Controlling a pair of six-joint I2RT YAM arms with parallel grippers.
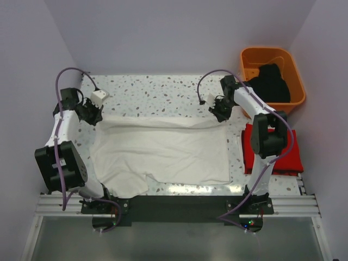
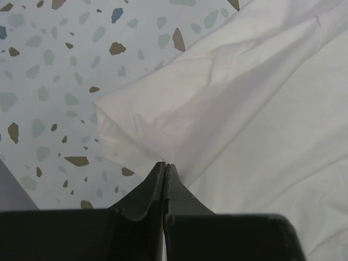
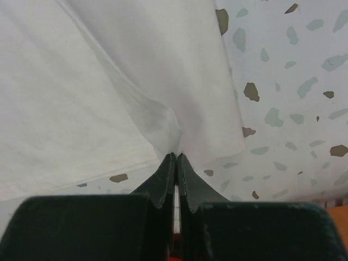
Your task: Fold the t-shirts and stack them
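The right jaws are closed tight, pinching a gathered corner of the white t-shirt [image 3: 109, 81] at their tips. The cloth fans away from them to the left, with speckled worktop [image 3: 283, 65] to their right. The left jaws are also pressed fully together on the shirt's edge, where a fold of the cloth runs up to their tips. Between the two pairs of jaws the shirt's far edge stretches across, and the rest lies spread on the worktop towards the arm bases. Outward of the right jaws, a red t-shirt [image 1: 291, 157] lies folded flat. Behind them, a black t-shirt [image 1: 269, 81] sits heaped in an orange tub [image 1: 247, 57].
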